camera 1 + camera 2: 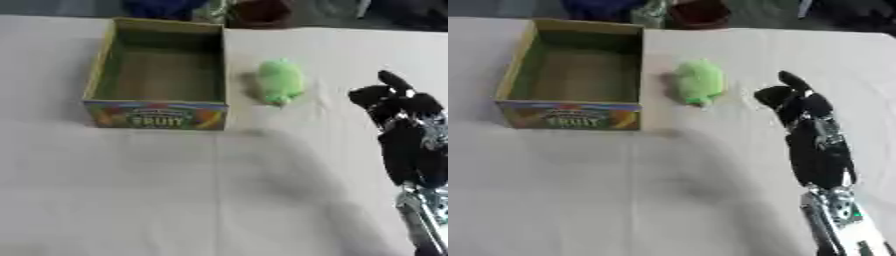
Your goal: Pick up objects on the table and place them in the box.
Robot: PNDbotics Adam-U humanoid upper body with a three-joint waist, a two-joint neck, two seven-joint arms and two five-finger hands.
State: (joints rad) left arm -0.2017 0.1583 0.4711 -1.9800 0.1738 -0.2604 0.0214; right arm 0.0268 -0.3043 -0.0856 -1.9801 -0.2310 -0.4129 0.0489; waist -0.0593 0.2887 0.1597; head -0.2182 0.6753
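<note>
So far nothing placed: box (157, 75) looks empty. Green soft object (281, 81) lies on the bench (219, 190) just right of the box, untouched. Right hand (802, 107) nearby, fingers relaxed, holding nothing. Pickup and placing remain.

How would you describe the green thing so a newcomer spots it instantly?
Start at the open cardboard box with the colourful FRUIT label on the pale table. Just off the box's right wall, on the cloth, lies a small, rounded, light green soft object. It is the only green loose item there, between the box and the black right robot hand.
</note>
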